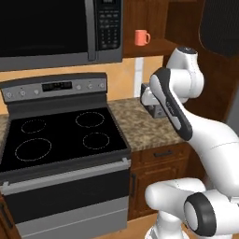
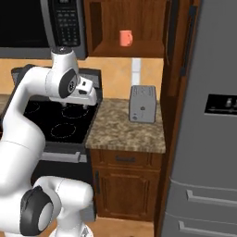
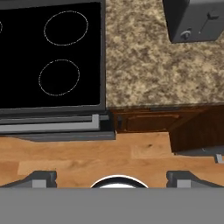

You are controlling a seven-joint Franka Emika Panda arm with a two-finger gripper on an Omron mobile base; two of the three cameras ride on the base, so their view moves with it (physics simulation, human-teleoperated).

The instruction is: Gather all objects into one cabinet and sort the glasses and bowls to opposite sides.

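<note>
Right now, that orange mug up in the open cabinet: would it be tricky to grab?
The coral-orange mug stands upright on a flat base, so it probably will not roll. Its loop handle juts to one side, so a push there might spin it. It looks rigid, likely smooth-sided, so the open gripper could slip.

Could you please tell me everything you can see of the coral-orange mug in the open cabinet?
The coral-orange mug is a small, plain cylinder of one even colour, with a loop handle on its side; the handle points right in the left base view. It looks like glazed ceramic, though that is a guess. It stands upright and alone on the bottom shelf of the open reddish-brown wall cabinet, right of the microwave and above the granite counter. Only the shelf touches it.
</note>
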